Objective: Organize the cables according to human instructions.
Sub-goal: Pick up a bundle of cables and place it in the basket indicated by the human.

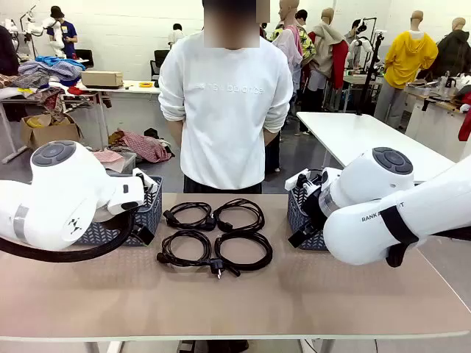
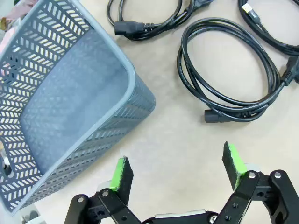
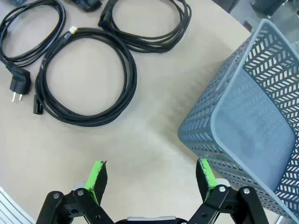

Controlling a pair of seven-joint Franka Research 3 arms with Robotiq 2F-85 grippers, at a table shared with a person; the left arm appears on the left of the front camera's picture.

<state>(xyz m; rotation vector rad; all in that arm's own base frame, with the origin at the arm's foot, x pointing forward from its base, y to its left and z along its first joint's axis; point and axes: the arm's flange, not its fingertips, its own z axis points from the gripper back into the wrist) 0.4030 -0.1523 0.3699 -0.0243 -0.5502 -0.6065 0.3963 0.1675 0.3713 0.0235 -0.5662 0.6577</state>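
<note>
Left jaws: released, spread wide, nothing between the green pads (image 2: 122,173). They hang over bare worktop (image 1: 294,294), just beside the outer wall of the left basket (image 2: 133,91). One of the cables (image 2: 216,115) lies a little ahead of them, apart from the pads.

Right jaws: likewise released and empty, pads (image 3: 98,179) over bare worktop. The right basket (image 3: 201,126) sits close at one side, and a coiled cord lies ahead at the other.

Cables: all four lie flat on the worktop in a two-by-two block midway between the baskets. Each is coiled in its own loop. The loops lie close side by side, plugs scattered around the edges of the coils. None is lifted or gripped.

Baskets: what the wrist views show of both interiors is empty.

Progress, judged: nothing sorted yet. All four cords remain to be picked and placed, so this reads as the waiting stage at the very start.

Arms: each is folded back to its own side of the worktop. The wrist is turned down beside its basket, and both are well clear of the cable block.

Person (image 1: 224,95): stands at the far edge, facing the robot. The hands seem tucked behind the back, though I cannot see them. No pointing gesture is visible, so which cord goes where is not yet readable.
</note>
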